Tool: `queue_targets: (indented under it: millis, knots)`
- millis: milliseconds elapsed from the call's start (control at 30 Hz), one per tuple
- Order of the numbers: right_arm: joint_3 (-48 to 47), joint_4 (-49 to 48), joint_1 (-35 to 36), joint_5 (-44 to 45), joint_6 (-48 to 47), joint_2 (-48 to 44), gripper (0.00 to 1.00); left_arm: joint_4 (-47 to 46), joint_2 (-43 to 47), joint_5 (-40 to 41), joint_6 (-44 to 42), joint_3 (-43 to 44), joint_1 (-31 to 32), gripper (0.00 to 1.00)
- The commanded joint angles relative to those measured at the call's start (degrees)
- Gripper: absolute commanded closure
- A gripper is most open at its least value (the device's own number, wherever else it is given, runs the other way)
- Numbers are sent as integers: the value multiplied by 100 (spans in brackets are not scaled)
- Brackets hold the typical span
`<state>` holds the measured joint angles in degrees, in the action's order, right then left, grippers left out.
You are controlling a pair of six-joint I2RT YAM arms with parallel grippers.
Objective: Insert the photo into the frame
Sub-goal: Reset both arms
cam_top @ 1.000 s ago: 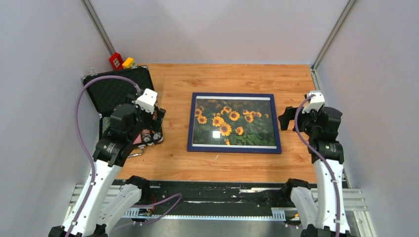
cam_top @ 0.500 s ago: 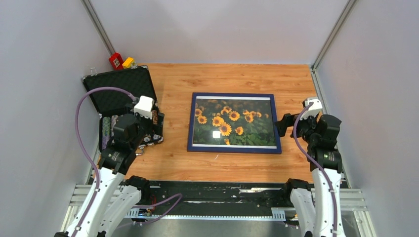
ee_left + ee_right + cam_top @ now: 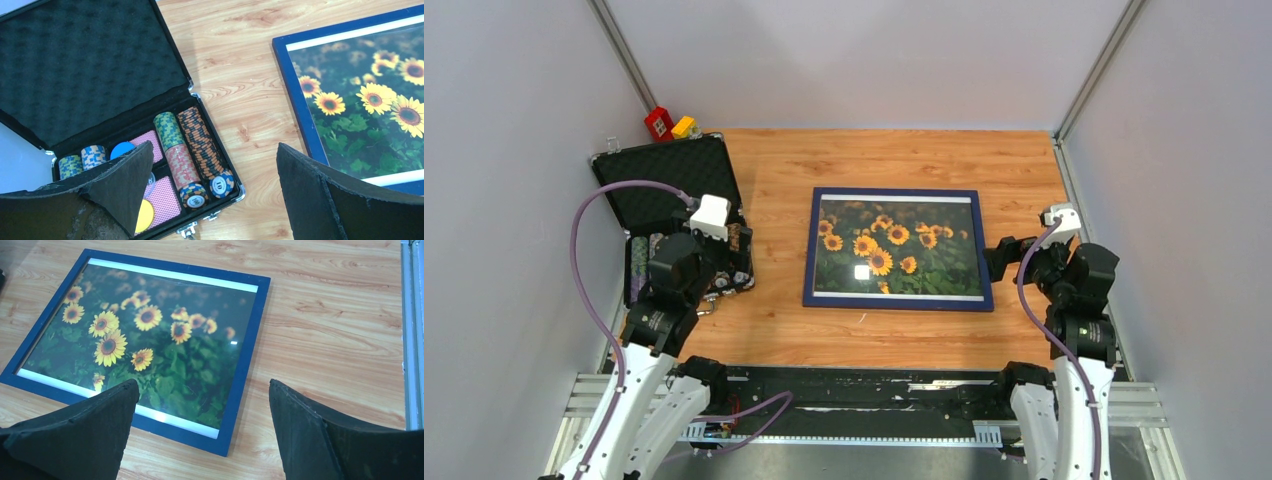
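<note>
1. The frame (image 3: 809, 250) lies flat in the middle of the bench (image 3: 904, 155), blue face up, with the photo (image 3: 914, 240) inside it.
2. The left hand (image 3: 214, 149), spread wide and empty, hangs at the frame's 9 o'clock, over the open chip case (image 3: 664, 180).
3. The right hand (image 3: 203, 385), also spread and empty, hovers at the frame's 3 o'clock.

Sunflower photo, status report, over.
Left pincer open, empty; right pincer open, empty. Yellow sunflower photo inside navy blue rectangular frame, lying flat. Open black poker-chip case apart, left.
</note>
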<state>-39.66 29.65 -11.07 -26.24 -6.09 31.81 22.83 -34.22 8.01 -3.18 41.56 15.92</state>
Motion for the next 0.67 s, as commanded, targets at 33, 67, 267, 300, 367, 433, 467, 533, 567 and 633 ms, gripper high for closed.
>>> queue_targets:
  millis: [33,67,267,300,367,433,467,533,567,633]
  knots:
    - [45,-198,-44,-17,-66,-44,0,-298,25,63,-25,-61,-50,0]
    - [46,-205,-44,-21,-76,-50,0,-308,28,46,-25,-72,-47,0]
    - [71,-207,-71,-63,-85,-18,0,-313,21,32,-36,-89,-48,0]
    - [72,-213,-71,-79,-90,-15,0,-318,25,16,-38,-92,-46,0]
    - [81,-209,-75,-93,-89,-25,0,-321,33,-1,-39,-93,-45,0]
    - [88,-212,-86,-112,-87,-38,0,-315,44,13,-44,-93,-45,0]
    - [90,-213,-88,-122,-92,-33,0,-317,46,18,-43,-93,-45,0]
    - [90,-208,-97,-131,-86,-24,0,-313,40,12,-52,-103,-45,0]
    - [90,-206,-98,-135,-86,-24,0,-321,39,10,-51,-104,-45,0]
    - [69,-205,-106,-131,-94,-31,0,-329,53,1,-53,-112,-48,0]
